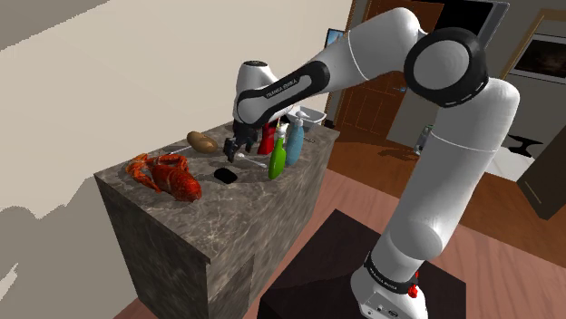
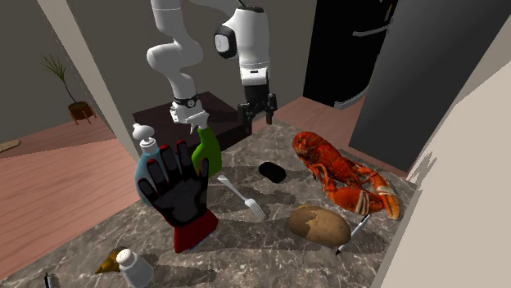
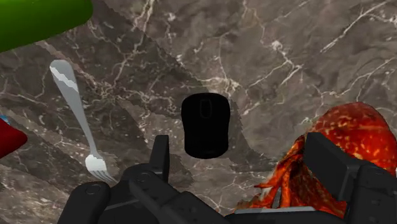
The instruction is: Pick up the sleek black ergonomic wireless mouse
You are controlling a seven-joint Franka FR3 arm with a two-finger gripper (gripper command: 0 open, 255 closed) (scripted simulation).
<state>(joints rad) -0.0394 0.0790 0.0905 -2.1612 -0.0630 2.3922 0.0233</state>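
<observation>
A small black mouse (image 1: 225,175) (image 2: 272,172) (image 3: 205,125) lies flat on the dark marble counter (image 1: 254,217), between a silver fork (image 3: 76,114) and a red lobster (image 3: 347,133). My black gripper (image 1: 238,149) (image 2: 256,112) (image 3: 245,159) hangs above the counter, open and holding nothing. In the wrist view the mouse sits just ahead of one of the fingers (image 3: 160,153), off to that side of the gap; the other finger stands in front of the lobster.
A lobster (image 1: 168,175) (image 2: 344,176) lies close beside the mouse. A fork (image 2: 243,199), a green bottle (image 1: 278,159) (image 2: 206,147), a black and red glove (image 2: 180,192), a spray bottle (image 2: 147,147) and a potato (image 1: 201,141) (image 2: 318,224) crowd the counter.
</observation>
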